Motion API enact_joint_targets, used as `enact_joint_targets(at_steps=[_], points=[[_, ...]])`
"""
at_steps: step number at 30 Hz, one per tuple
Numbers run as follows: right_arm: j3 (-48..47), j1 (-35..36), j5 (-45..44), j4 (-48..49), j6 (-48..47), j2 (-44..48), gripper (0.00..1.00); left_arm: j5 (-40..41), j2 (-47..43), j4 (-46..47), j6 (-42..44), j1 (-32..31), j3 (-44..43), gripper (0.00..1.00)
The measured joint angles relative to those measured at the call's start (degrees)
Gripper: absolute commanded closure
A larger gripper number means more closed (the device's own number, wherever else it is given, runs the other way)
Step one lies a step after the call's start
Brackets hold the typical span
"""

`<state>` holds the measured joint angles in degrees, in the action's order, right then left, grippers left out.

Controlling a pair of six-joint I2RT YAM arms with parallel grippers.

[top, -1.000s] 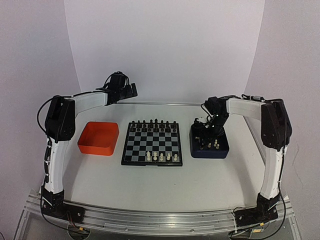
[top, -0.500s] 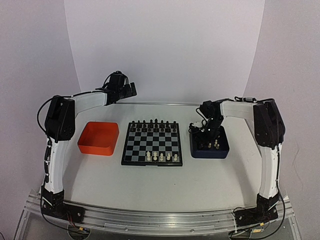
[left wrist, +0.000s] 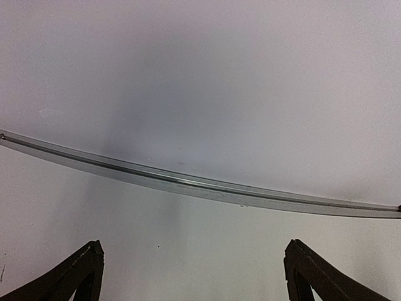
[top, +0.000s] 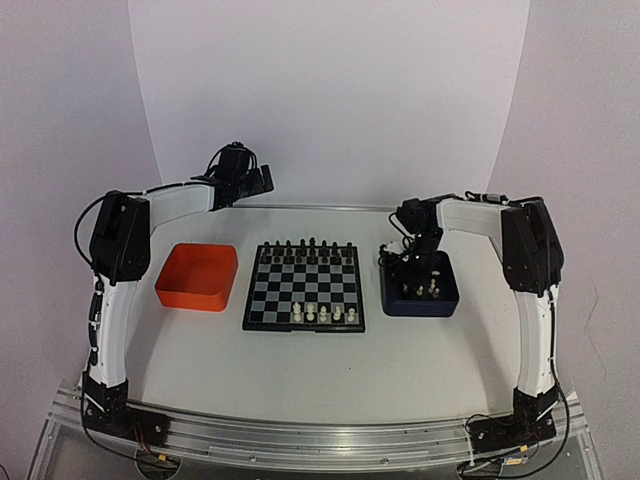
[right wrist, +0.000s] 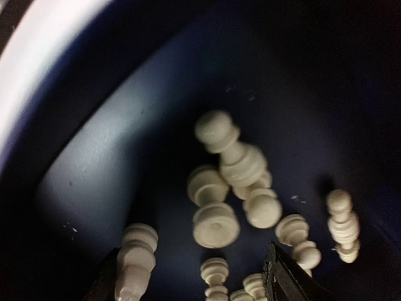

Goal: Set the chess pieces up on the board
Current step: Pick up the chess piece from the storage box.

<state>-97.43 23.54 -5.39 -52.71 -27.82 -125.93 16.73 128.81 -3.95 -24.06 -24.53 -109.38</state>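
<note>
The right claw (right wrist: 193, 279) hangs inside the dark blue tray (top: 420, 306), just right of the board (top: 304, 290). Its jaws are spread over a loose heap of cream chess pieces (right wrist: 216, 222) and pinch nothing. A few white pieces stand on the board's near rows, and black chessmen (top: 305, 246) line its far row. The left claw (left wrist: 193, 276), also spread and empty, is raised at the far left of the desk (top: 300, 370). The pieces look light, hard and smooth, so a nudge would likely make them skid or roll, and most lie tangled on their sides. The safest hold is probably across the narrow stem of an outlying piece.
</note>
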Motion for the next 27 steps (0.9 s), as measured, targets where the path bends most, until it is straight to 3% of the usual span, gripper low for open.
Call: enact_joint_targets(at_steps=[12, 19, 27], points=[[-6.44, -1.42, 2.12, -0.06, 3.50, 0.49, 0.29, -0.02, 0.00, 0.08, -0.19, 0.00, 0.00, 0.00], [-7.91, -6.80, 2.17, 0.04, 11.21, 0.72, 0.30, -0.03, 0.00, 0.73, -0.17, 0.03, 0.00, 0.00], [-8.67, -12.37, 9.23, -0.10, 17.41, 0.63, 0.34, -0.04, 0.00, 1.02, -0.17, 0.36, 0.00, 0.00]])
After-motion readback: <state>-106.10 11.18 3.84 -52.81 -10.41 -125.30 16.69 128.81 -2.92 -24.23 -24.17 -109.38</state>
